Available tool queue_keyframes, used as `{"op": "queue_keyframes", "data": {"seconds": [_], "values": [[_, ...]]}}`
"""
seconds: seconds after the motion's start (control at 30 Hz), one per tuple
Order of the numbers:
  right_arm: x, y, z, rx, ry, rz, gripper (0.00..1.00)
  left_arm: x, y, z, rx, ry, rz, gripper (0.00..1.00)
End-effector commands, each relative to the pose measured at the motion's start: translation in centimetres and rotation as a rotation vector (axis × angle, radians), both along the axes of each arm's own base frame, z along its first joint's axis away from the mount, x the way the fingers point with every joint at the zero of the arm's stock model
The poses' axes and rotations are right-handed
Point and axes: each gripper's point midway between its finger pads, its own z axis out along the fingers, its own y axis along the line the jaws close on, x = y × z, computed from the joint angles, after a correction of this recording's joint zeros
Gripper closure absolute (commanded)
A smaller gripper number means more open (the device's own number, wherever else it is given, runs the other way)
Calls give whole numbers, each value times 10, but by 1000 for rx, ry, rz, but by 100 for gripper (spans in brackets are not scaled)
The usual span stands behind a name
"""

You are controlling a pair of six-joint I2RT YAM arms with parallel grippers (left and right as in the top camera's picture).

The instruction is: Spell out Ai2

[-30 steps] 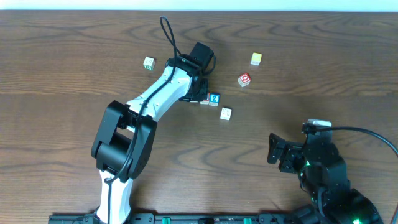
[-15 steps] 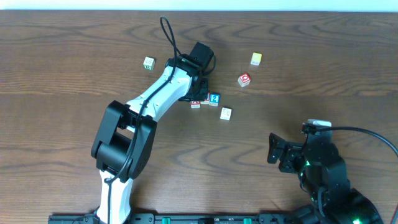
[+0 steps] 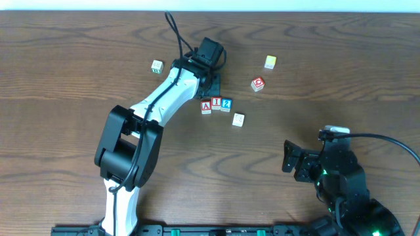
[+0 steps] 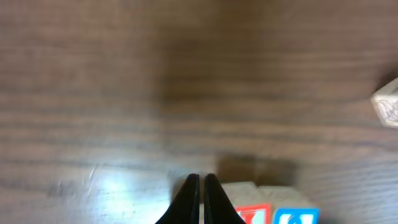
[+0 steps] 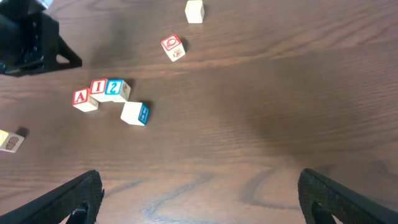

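Three letter blocks sit in a row on the table: a red A block [image 3: 206, 107], a red I block [image 3: 216, 103] and a blue 2 block [image 3: 226, 103]. The row also shows in the right wrist view, A [image 5: 82, 98], I [image 5: 98, 87], 2 [image 5: 114, 87]. My left gripper [image 3: 211, 85] is shut and empty, just behind the row; in the left wrist view its fingertips [image 4: 200, 186] are next to the red block [image 4: 252, 211] and the blue block [image 4: 295, 214]. My right gripper [image 3: 292, 160] is open and empty at the front right, with its fingers wide apart [image 5: 199, 199].
Loose blocks lie around: a white block with a blue side [image 3: 238, 120], a red O block [image 3: 258, 84], a yellow block [image 3: 270, 61] and a pale block at the left [image 3: 157, 66]. The table's far edge runs along the top.
My left gripper has pulled back from the row toward the far edge. The A block, hidden under the gripper before, now stands uncovered at the left end of the row.
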Motion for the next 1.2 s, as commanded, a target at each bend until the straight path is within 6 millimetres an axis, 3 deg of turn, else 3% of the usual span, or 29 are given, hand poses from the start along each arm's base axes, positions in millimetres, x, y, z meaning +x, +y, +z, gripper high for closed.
{"op": "queue_keyframes", "data": {"seconds": [0.0, 0.17, 0.4, 0.93, 1.17], "values": [[0, -3, 0, -18, -4, -7, 1, 13, -10, 7, -27, -48, -43, 95], [0, -3, 0, -18, -4, -7, 1, 20, -17, 9, -49, -83, -61, 94], [0, -3, 0, -18, -4, -7, 1, 13, -31, -10, -93, -27, -98, 94], [0, -3, 0, -18, -4, -7, 1, -11, -35, -19, -54, 44, -125, 94], [0, -3, 0, -18, -4, -7, 1, -16, -27, -23, -14, 69, -114, 94]]}}
